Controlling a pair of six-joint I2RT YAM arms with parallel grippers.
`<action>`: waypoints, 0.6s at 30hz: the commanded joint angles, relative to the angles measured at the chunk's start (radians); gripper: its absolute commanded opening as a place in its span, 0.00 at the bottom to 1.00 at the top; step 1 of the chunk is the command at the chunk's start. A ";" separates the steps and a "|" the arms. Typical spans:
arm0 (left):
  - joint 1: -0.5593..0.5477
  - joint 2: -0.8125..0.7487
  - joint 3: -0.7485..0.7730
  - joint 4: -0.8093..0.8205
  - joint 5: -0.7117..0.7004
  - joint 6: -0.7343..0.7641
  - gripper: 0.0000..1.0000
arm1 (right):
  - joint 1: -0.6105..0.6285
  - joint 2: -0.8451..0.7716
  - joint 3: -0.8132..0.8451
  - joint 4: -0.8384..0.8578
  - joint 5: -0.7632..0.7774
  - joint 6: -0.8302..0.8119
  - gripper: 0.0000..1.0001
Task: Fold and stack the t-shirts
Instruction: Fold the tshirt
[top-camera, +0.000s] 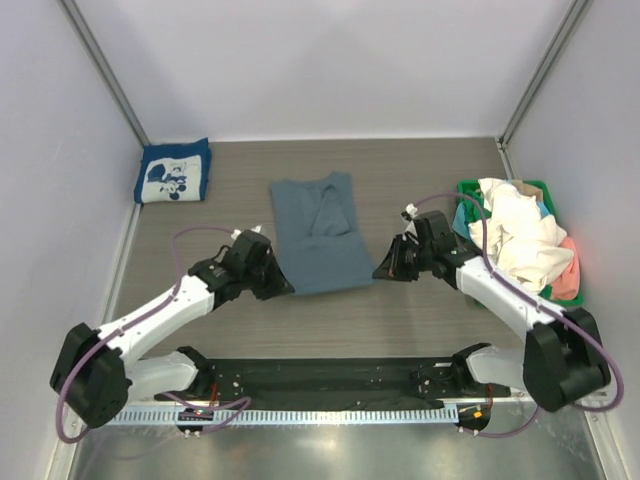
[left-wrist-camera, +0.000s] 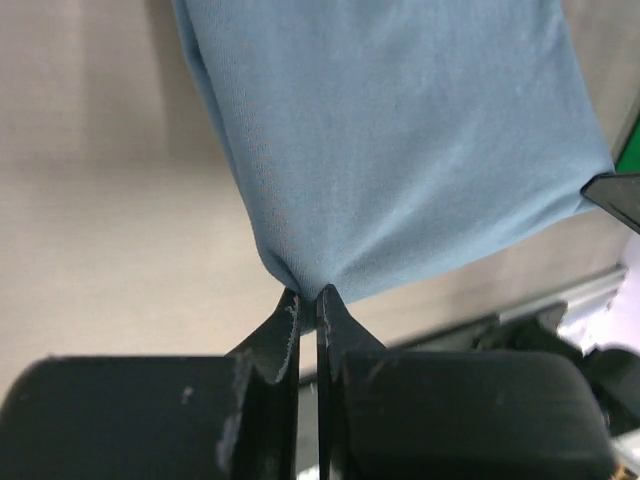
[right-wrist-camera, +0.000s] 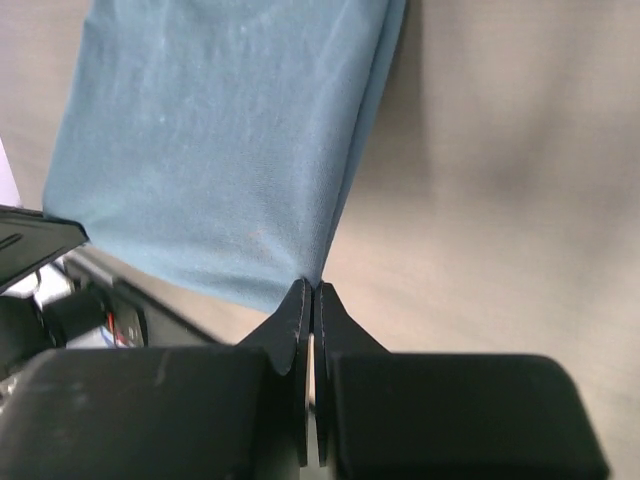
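Pinching both near corners of the blue tee (top-camera: 320, 235) is the step in hand, judged to begin a fold that carries the near hem over to the far edge. All places below are given from this tee, which lies as a narrow strip at mid-table, its near end held up off the table.

Far left of it: the navy tee (top-camera: 173, 172), folded, print up, well apart. Judged to be the base of the stack.

At its near left corner: the left gripper (left-wrist-camera: 308, 292), clenched on the cloth. Only the tip of the corner sits between the jaws.

At its near right corner: the right gripper (right-wrist-camera: 307, 287), likewise clamped on the cloth by a thin bite.

Recommended procedure:
1. Raise both corners together and level, so the hem stays taut and does not sag in the middle.
2. Lift only enough to clear the cloth beneath, then carry the hem straight toward the far edge.
3. Move slowly, because such shallow bites may slip.
4. Lay the hem square on the far edge before letting go.

Right of it: the basket (top-camera: 543, 192), holding a loose pile (top-camera: 520, 240) of white, cream, pink and teal tees. It stands just beside the right arm, so keep that arm clear of it.

Surface: the table (top-camera: 420, 320) is matt, grey-brown and smooth-looking. Cloth will probably slide on it, so a low pull may drag the far half.

Room: plain pale walls (top-camera: 320, 60) enclose the far end and both sides
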 joint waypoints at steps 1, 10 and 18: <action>-0.082 -0.102 -0.019 -0.148 -0.058 -0.090 0.00 | 0.007 -0.152 -0.044 -0.151 0.020 0.020 0.01; -0.184 -0.256 0.089 -0.378 -0.107 -0.163 0.00 | 0.030 -0.332 0.051 -0.403 0.062 -0.013 0.01; -0.142 -0.080 0.401 -0.532 -0.254 -0.014 0.01 | 0.029 -0.124 0.321 -0.414 0.117 -0.094 0.01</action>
